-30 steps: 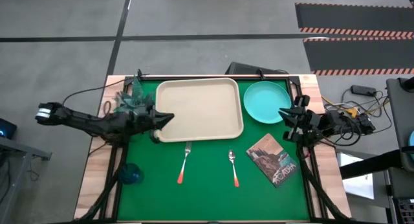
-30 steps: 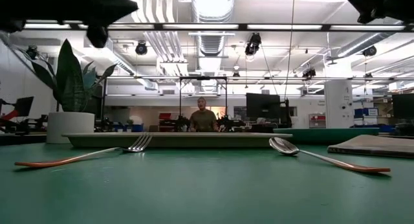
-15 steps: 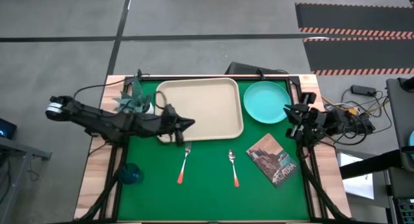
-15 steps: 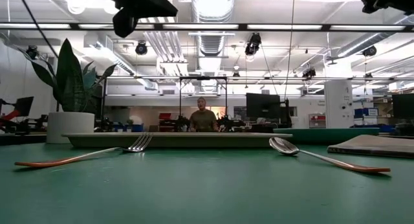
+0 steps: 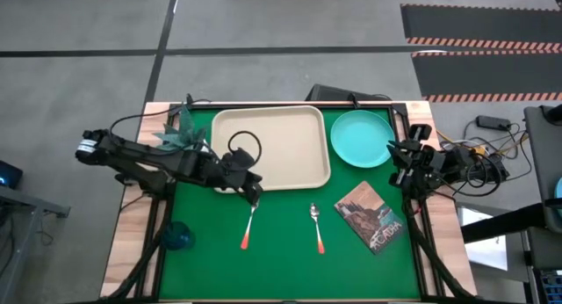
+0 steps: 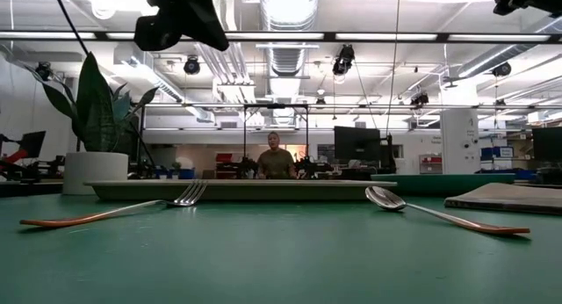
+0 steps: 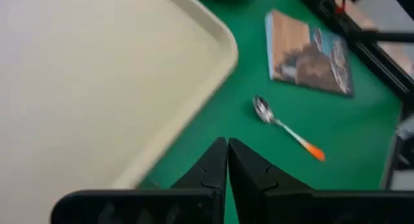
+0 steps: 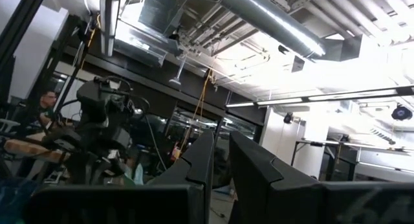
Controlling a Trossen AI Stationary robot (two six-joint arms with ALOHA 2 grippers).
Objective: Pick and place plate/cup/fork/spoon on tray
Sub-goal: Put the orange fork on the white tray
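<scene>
The beige tray [image 5: 270,148] lies at the far middle of the green mat, and the turquoise plate [image 5: 362,137] lies flat to its right. The fork [image 5: 250,220] and the spoon [image 5: 316,227] lie flat on the mat near the tray, red-orange handles toward the near edge. The dark-blue cup [image 5: 178,236] stands at the near left corner. My left gripper [image 5: 253,193] is shut and empty, high above the fork's tines, at the tray's near rim; it also shows in the low view [image 6: 189,27]. My right gripper [image 5: 392,159] is shut and waits beside the plate.
A brown-covered book [image 5: 373,214] lies right of the spoon. A white pot with a green plant [image 5: 180,133] stands at the tray's left. In the low view a person [image 6: 276,159] stands in the room far behind the table. Bare mat lies along the near edge.
My left gripper has gone toward the table's right edge and a little toward its near edge, from beside the tray's near left corner to above the fork's tines, staying high. The fork, spoon, plate and cup have kept still.
</scene>
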